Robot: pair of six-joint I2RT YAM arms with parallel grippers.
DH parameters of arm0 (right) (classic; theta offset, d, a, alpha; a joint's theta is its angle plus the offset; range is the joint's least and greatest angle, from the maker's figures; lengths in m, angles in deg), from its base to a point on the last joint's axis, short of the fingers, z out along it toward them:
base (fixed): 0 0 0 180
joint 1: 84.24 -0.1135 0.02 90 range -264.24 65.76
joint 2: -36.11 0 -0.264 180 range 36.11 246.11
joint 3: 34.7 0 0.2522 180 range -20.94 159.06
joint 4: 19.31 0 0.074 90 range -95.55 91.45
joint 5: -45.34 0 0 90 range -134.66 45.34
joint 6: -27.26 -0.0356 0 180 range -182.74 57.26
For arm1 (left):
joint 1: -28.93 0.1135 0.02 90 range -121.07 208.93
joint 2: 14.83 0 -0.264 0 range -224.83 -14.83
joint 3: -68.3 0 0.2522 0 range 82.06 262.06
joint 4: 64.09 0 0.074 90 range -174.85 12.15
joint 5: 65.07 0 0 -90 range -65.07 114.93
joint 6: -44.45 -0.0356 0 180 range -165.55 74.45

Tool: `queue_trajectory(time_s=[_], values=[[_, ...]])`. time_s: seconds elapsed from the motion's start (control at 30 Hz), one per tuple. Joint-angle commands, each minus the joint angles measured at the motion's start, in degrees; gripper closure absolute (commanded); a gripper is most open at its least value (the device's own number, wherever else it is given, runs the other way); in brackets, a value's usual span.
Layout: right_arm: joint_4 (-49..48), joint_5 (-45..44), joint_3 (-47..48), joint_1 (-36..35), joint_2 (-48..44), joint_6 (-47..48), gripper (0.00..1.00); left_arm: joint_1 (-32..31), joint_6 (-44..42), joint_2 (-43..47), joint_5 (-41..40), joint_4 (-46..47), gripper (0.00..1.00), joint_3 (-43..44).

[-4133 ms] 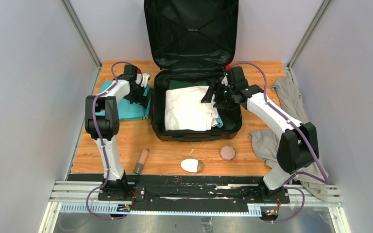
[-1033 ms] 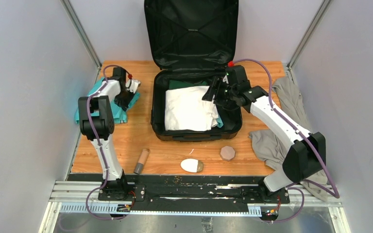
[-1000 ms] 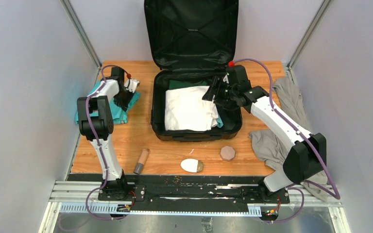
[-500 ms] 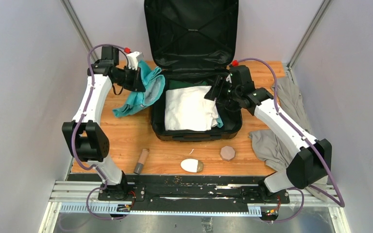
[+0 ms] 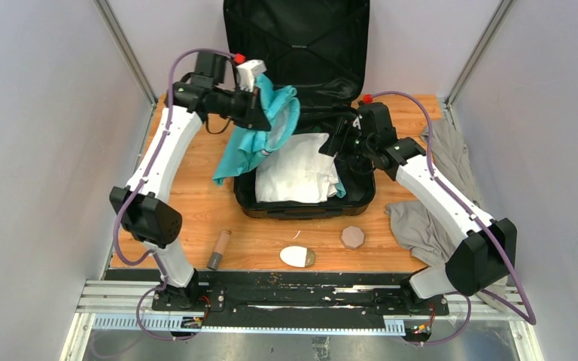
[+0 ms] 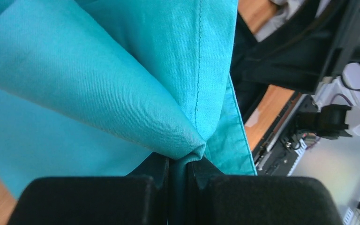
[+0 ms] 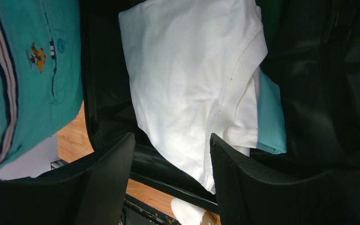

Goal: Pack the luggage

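Observation:
The luggage (image 5: 248, 192) lies open at the back of the table, its lid upright against the wall. A folded white shirt (image 5: 295, 169) lies in the base over bits of green and light blue cloth. My left gripper (image 5: 262, 96) is shut on a teal polo shirt (image 5: 260, 131), which hangs in the air over the case's left rim. In the left wrist view the teal cloth (image 6: 98, 84) is pinched in the left gripper (image 6: 178, 161). My right gripper (image 5: 340, 143) hovers open over the case's right side. The right wrist view shows the right gripper (image 7: 171, 154) empty above the white shirt (image 7: 192, 70).
A grey garment (image 5: 436, 188) is heaped on the table's right edge. In front of the case lie a brown tube (image 5: 219, 250), a white oval object (image 5: 297, 257) and a brownish hexagonal object (image 5: 353, 237). Metal posts and walls close in both sides.
The left arm has lifted the teal shirt off the table at the left and swung it up and to the right, over the case's left rim. The right arm barely moved.

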Motion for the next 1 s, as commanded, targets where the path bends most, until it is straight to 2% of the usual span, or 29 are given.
queue_trajectory(time_s=[0.0, 0.17, 0.23, 0.43, 0.47, 0.53, 0.57, 0.6, 0.63, 0.8, 0.97], values=[[0.5, 0.4, -1.6, 1.8, -1.7, -1.1, 0.36, -7.3, 3.8, -5.1, 2.3, 2.3, 1.0, 5.5], [0.2, 1.4, -3.0, 3.7, -2.4, -1.4, 0.36, -11.9, 5.4, -12.8, -2.7, 2.6, 1.0, 10.8], [0.2, 2.3, -3.8, 4.8, -2.5, -1.5, 0.36, -13.3, 5.9, -15.5, -7.1, 4.1, 1.0, 11.7], [0.5, 4.5, -5.5, 8.0, -3.4, -1.1, 0.36, -15.4, 16.2, -17.0, -11.2, 20.1, 1.0, 1.2], [0.9, 4.8, -5.4, 8.5, -3.4, -0.8, 0.35, -15.7, 18.0, -17.1, -10.6, 22.3, 0.85, -0.6], [1.8, 4.9, -5.3, 9.4, -3.3, -0.3, 0.35, -16.3, 21.5, -17.4, -7.9, 26.7, 0.38, -3.9], [2.1, 4.9, -5.2, 9.8, -3.2, 0.0, 0.34, -16.5, 23.2, -17.6, -5.2, 28.8, 0.18, -5.0], [2.4, 5.0, -5.0, 9.9, -3.0, 0.2, 0.33, -16.5, 25.0, -17.6, -3.3, 30.9, 0.03, -5.9], [2.7, 5.1, -4.7, 10.1, -2.7, 0.5, 0.33, -16.5, 26.5, -17.3, -1.4, 32.7, 0.0, -6.7], [3.5, 5.6, -3.0, 10.7, -0.6, 1.3, 0.33, -15.3, 28.9, -12.9, 4.4, 37.4, 0.0, -9.8], [3.5, 6.3, -0.6, 10.6, 1.7, 1.2, 0.35, -10.2, 29.1, -5.4, 8.6, 40.7, 0.0, -14.7]])
